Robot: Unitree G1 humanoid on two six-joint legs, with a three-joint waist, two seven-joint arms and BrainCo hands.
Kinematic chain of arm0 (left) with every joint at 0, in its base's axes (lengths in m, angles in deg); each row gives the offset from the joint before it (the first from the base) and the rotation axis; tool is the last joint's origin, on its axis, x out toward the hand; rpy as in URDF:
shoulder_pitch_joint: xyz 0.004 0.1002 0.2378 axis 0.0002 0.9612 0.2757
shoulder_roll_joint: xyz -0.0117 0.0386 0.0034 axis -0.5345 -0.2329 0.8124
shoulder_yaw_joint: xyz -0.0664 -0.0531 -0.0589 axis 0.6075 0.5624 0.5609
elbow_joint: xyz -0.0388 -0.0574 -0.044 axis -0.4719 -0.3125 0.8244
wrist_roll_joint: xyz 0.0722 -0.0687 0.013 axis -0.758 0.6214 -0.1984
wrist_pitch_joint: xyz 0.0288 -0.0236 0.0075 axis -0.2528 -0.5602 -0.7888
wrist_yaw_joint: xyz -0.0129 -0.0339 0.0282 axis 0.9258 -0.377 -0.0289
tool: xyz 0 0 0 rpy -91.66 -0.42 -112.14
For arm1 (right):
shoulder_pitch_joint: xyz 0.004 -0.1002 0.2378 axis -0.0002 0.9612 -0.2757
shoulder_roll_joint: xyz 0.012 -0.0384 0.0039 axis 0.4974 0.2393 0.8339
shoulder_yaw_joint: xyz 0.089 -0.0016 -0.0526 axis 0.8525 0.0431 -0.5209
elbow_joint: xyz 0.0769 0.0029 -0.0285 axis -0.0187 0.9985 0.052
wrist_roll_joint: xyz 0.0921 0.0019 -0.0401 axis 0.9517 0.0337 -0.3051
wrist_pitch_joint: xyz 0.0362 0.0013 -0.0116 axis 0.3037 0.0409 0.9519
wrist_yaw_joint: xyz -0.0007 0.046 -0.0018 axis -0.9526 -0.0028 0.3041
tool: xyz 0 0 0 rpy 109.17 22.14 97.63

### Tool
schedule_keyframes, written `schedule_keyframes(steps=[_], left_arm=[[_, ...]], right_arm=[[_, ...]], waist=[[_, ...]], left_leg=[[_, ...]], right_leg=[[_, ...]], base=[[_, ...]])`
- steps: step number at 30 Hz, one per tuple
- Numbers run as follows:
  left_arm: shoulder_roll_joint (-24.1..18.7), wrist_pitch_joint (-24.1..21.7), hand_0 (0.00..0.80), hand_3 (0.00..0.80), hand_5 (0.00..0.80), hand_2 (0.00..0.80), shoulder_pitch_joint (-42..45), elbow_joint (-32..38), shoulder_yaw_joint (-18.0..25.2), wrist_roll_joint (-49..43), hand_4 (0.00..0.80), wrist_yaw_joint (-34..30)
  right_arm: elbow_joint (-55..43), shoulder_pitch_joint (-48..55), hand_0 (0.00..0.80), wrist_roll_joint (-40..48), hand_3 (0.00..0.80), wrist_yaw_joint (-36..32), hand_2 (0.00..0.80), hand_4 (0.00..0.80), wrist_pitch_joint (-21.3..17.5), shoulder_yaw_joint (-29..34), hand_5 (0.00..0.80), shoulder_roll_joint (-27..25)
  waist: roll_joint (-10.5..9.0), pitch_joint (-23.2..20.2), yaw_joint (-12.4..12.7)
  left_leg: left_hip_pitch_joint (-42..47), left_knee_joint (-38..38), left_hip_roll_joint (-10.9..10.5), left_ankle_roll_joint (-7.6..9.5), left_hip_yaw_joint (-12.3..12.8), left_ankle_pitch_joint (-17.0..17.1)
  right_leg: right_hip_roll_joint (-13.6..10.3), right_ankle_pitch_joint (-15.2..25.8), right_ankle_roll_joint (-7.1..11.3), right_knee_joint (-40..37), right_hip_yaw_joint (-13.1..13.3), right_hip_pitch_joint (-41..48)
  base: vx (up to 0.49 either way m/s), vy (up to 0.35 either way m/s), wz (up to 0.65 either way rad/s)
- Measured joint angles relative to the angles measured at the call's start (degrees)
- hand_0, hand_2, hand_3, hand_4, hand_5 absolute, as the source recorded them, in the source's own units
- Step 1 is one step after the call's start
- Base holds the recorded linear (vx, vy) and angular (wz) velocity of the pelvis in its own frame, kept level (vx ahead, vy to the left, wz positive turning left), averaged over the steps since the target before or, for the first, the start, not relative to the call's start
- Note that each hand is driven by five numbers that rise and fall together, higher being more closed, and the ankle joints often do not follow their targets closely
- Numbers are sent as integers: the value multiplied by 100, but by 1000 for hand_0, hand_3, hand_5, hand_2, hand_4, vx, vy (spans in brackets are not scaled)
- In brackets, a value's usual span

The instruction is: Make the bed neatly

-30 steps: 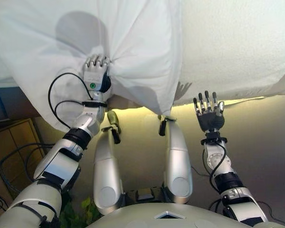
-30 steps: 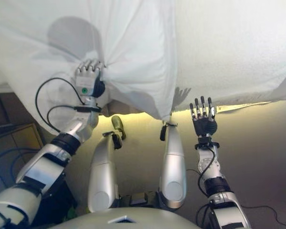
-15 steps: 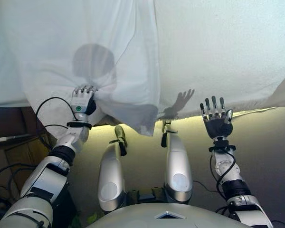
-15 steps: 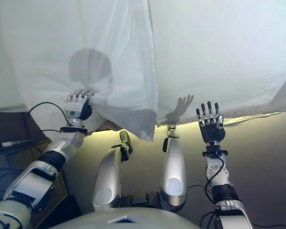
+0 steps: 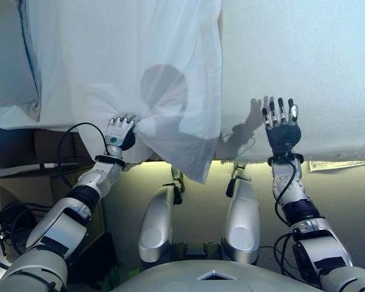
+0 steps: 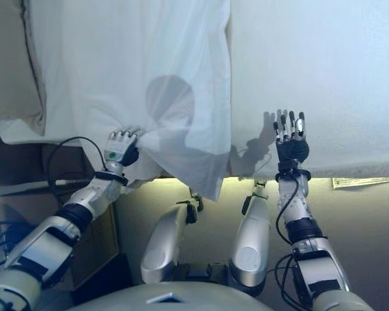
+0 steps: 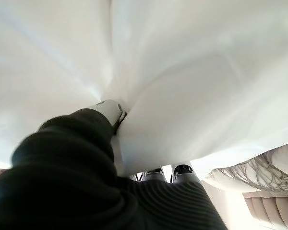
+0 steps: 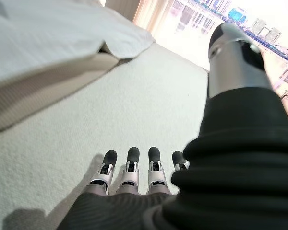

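Observation:
A thin white sheet (image 5: 128,67) covers the left part of the bed and hangs over its near edge. My left hand (image 5: 120,131) is shut on a bunched fold of it at that edge; in the left wrist view the sheet (image 7: 192,72) wraps round the hand. The bare pale mattress (image 5: 304,61) fills the right part. My right hand (image 5: 281,125) is open with straight fingers and empty, just above the mattress near its edge. It also shows in the right wrist view (image 8: 134,179), over the mattress (image 8: 134,105).
A pillow (image 5: 9,61) lies at the far left of the bed. A wooden bedside cabinet (image 5: 24,182) stands below it beside my left arm. A label (image 5: 340,164) hangs on the mattress's near edge at the right. Folded bedding (image 8: 53,38) lies further along the mattress.
The camera has shifted and more of the bed shows. My right hand has moved forward from below the mattress edge to over it. My left hand keeps its hold on the sheet.

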Motion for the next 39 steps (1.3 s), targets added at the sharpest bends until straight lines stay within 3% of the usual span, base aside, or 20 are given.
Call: schedule_keyframes(steps=[4, 10, 19, 22, 28, 33, 34, 35, 39], left_arm=[[24, -92, 800, 800, 800, 800, 3, -34, -35, 345, 800, 6], [383, -113, 800, 800, 800, 800, -90, -46, -34, 392, 800, 92], [804, -149, 800, 800, 800, 800, -175, -183, 24, 617, 800, 179], [911, -168, 800, 800, 800, 800, -222, -318, 28, 699, 800, 223], [952, -208, 800, 800, 800, 800, -248, -397, 35, 855, 800, 225], [958, -488, 800, 800, 800, 800, -247, -361, 97, 1231, 800, 192], [965, -581, 568, 568, 568, 568, -246, -337, 145, 1246, 568, 90], [965, -660, 0, 0, 0, 0, -247, -264, 149, 1304, 0, -59], [965, -864, 0, 0, 0, 0, -172, -149, 51, 1293, 0, -567]], right_arm=[[55, -58, 0, 0, 0, -4, 0, 0, -171, -6, 0, 89], [362, -96, 0, 0, 0, -8, 0, 0, -450, -215, 0, 252], [366, -273, 0, -3, 0, 403, 0, 0, -896, -359, 0, 433], [361, -362, 0, -104, 0, 573, 0, 0, -1015, -385, 0, 497], [144, -373, 0, -295, 0, 937, 0, 0, -1132, -426, 0, 703], [-141, -381, 0, -395, 0, 1176, 0, 0, -1189, -427, 0, 782], [-156, -378, 0, -395, 0, 1187, 0, 0, -1212, -422, 0, 801], [-170, -366, 0, -395, 0, 1188, 0, 0, -1223, -416, 0, 795], [-447, -376, 0, -413, 0, 1277, 0, 0, -1223, -403, 0, 829]], waist=[[95, -51, 19], [254, -159, 154], [249, -179, 310], [178, -210, 311], [-207, -353, 450], [-318, -316, 507], [-338, -305, 527], [-355, -303, 578], [-424, -262, 625]], left_leg=[[64, -28, -20, -10, -91, 30], [-34, -19, -26, -60, -306, 102], [-193, 43, 12, -80, -377, 103], [-265, 123, 32, -104, -462, 84], [-455, 281, 154, -158, -517, 48], [-545, 352, 198, -171, -616, 42], [-543, 348, 210, -173, -627, 42], [-545, 343, 212, -174, -634, 41], [-536, 336, 187, -176, -677, 38]], right_leg=[[-32, -41, 5, 26, -90, 108], [-53, -152, -57, 127, -274, 102], [3, -136, -58, 167, -367, 16], [26, -147, -74, 183, -430, 16], [148, -135, -138, 169, -477, -85], [197, -119, -168, 114, -587, -50], [205, -118, -172, 103, -616, -32], [209, -120, -175, 94, -624, -30], [194, -115, -166, 76, -670, 27]], base=[[8, -38, 11], [-12, -78, 14], [-3, -103, 5], [-10, -128, 7], [-3, -124, -1], [10, -97, 7], [8, -65, 2], [13, -34, 4], [12, -4, 7]])
